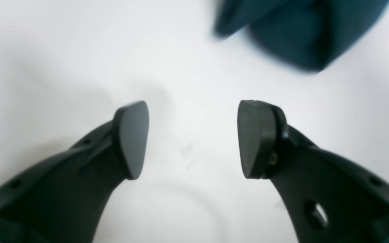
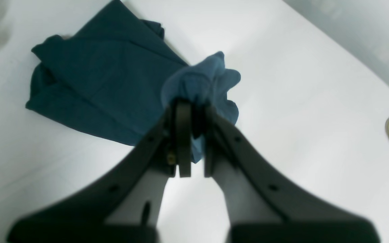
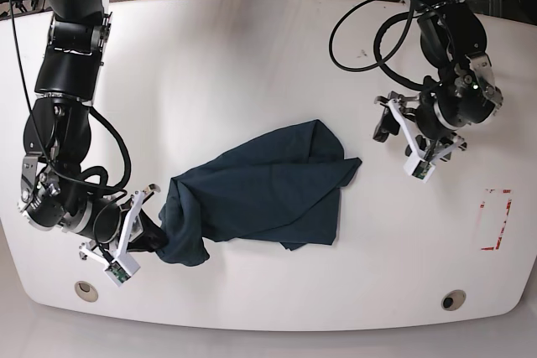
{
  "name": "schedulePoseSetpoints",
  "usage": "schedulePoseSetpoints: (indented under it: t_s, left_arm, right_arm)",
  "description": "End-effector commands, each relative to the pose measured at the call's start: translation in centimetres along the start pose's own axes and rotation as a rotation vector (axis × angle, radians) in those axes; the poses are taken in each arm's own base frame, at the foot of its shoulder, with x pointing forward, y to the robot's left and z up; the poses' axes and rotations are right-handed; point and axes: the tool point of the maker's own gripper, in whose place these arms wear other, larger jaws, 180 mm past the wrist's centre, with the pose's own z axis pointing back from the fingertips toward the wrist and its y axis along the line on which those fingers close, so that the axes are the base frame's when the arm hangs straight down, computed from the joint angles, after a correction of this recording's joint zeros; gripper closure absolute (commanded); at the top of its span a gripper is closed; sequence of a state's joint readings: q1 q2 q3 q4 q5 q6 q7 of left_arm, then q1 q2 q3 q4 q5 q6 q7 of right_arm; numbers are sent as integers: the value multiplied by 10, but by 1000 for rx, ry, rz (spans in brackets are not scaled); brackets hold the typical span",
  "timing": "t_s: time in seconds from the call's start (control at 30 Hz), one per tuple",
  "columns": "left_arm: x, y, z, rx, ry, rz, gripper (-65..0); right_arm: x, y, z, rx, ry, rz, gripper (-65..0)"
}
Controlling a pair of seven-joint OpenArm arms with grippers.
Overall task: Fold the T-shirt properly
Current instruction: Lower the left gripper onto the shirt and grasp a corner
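Navy-teal fabric of the T-shirt [image 3: 268,186] is spread crumpled at the middle of the white surface [image 3: 252,64]. Its near-left corner is pinched and lifted by the right gripper [image 2: 191,135], clamped together on it. At the far right, the left gripper [image 1: 192,138] is held apart and empty, just beside the cloth, its arm bent down.

A plain dark navy-teal T-shirt [image 3: 268,186] lies on a white table [image 3: 252,64]; both tools black.

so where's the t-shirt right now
In the base view the T-shirt lies crumpled on the white table, centre and slightly left, one bunched end pinched in the right claw; the open left claw hovers apart on its other side.
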State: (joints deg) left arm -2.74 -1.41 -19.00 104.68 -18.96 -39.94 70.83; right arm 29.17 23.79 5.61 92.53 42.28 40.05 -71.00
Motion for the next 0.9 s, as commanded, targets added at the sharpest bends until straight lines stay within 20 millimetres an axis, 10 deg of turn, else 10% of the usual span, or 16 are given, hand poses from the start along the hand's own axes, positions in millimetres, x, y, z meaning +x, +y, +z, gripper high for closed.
schedulePoseSetpoints:
  t_s: [0.0, 0.37, 0.87]
  left_arm:
    - [5, -8, -11, -37, -11, 15, -388]
    - [8, -66, -57, -211, -37, 84, -388]
    - [26, -79, -104, -253, -63, 343, -385]
  right_arm:
    - [16, -10, 13, -31, -61, 10, -27]
    - [-2, -18, 25, -69, -63, -38, -27]
    - [-13, -22, 32, -89, -47, -51, -27]
